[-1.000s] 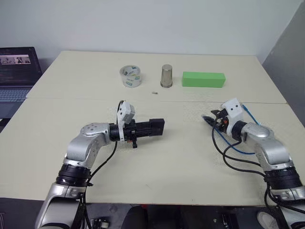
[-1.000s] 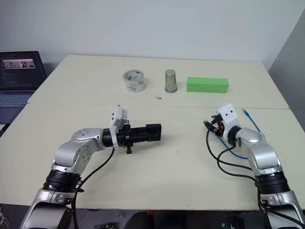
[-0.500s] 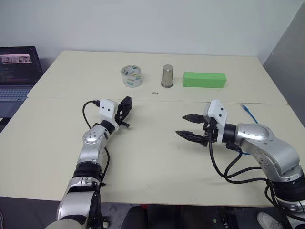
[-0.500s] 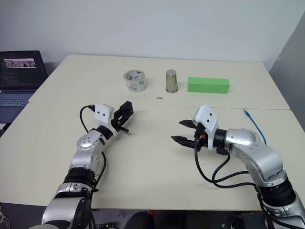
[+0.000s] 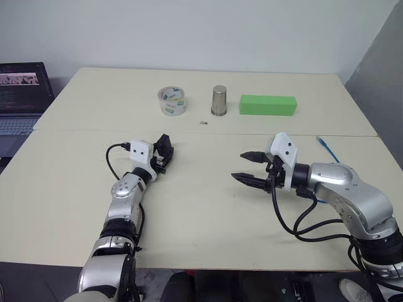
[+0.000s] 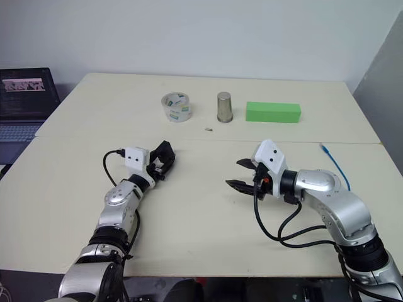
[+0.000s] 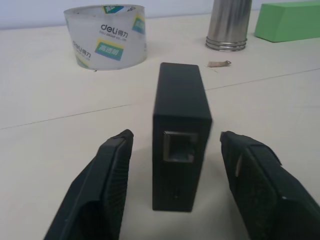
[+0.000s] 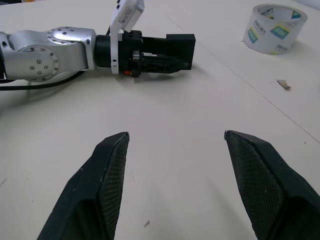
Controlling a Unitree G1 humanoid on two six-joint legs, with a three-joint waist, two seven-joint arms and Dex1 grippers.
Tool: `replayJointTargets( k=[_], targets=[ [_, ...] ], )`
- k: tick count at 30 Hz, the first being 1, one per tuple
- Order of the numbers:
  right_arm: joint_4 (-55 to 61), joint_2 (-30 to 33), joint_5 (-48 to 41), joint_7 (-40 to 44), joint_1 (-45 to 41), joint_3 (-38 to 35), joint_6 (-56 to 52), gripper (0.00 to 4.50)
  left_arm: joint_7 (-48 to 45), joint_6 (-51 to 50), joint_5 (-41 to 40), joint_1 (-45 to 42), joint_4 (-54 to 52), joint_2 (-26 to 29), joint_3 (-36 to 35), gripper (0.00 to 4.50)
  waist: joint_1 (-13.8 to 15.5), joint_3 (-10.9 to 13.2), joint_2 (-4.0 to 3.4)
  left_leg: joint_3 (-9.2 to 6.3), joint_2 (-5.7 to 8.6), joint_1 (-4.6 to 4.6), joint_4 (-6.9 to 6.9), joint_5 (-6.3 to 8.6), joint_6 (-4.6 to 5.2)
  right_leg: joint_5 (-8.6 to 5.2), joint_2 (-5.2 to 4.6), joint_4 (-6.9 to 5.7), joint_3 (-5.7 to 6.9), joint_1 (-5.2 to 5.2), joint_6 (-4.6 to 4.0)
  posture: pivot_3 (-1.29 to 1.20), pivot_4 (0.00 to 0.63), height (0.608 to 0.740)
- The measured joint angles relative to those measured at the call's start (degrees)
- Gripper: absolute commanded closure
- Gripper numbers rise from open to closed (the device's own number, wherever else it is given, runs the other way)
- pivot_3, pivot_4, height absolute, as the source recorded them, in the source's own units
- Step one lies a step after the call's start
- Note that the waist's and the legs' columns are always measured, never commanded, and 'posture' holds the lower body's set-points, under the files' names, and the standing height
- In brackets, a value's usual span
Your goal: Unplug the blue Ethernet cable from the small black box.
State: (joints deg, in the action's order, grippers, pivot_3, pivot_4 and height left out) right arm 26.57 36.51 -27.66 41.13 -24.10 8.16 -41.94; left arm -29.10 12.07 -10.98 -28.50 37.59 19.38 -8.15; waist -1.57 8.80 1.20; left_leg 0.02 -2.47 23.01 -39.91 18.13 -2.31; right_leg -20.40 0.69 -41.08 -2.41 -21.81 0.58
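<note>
The small black box point(image 7: 180, 125) rests on the cream table point(image 5: 201, 207), an empty port facing the left wrist camera. My left gripper point(image 5: 164, 150) points away from me with the box between its fingers point(image 7: 112, 170). A gap shows on each side of the box, so the gripper is open. The blue Ethernet cable point(image 5: 327, 146) lies loose on the table at the far right, behind my right arm, with nothing plugged into the box. My right gripper point(image 5: 247, 167) hovers over the table's middle, open and empty, pointing left toward the box.
Along the back of the table stand a clear tape roll point(image 5: 172, 100), a metal cup point(image 5: 219, 100) and a long green block point(image 5: 267, 105), with a small scrap point(image 5: 204, 122) in front of them. A laptop point(image 5: 22, 94) sits off the table's left edge.
My left arm swung from pointing right to pointing away and set the box down, and its fingers opened. My right gripper moved left, away from the blue cable, to the table's middle.
</note>
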Motion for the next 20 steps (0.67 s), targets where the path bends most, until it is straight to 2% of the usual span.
replayJointTargets(
  k=[4,9,16,20],
  targets=[
    [1.0,0.8,-0.1,-0.6,3.6,-1.3,-0.6,1.27,-0.5,-8.2,1.0,8.1,-13.8,3.8,1.4,1.39,-0.2,0.0,-0.01,-0.02,-0.03,-0.02,0.03,0.0,0.0,0.0,0.01,0.0,0.0,0.0,0.0,0.0,0.15,0.74],
    [1.1,4.1,0.1,-1.2,9.5,-8.2,0.7,1.27,-3.0,-18.1,2.0,16.0,-27.8,11.1,2.2,1.39,0.0,0.0,-0.01,-0.05,-0.01,-0.04,0.03,0.0,0.01,0.0,0.01,0.01,0.0,0.06,0.0,0.0,0.15,0.74],
    [-0.7,7.4,0.0,-0.4,15.4,-16.3,3.3,1.27,-9.4,-24.3,-2.3,16.3,-35.6,17.3,0.7,1.39,0.1,0.0,-0.03,-0.02,0.02,-0.09,0.03,0.01,0.01,0.0,0.01,0.06,-0.04,0.12,0.0,0.0,0.15,0.74],
    [-0.9,7.7,0.1,-0.2,16.2,-18.0,4.1,1.27,-11.8,-26.5,-4.0,14.6,-36.8,18.5,0.3,1.39,0.1,0.0,-0.03,-0.03,0.02,-0.09,0.04,0.01,0.01,0.0,0.03,0.05,-0.02,0.12,0.0,0.0,0.15,0.74]
  ],
)
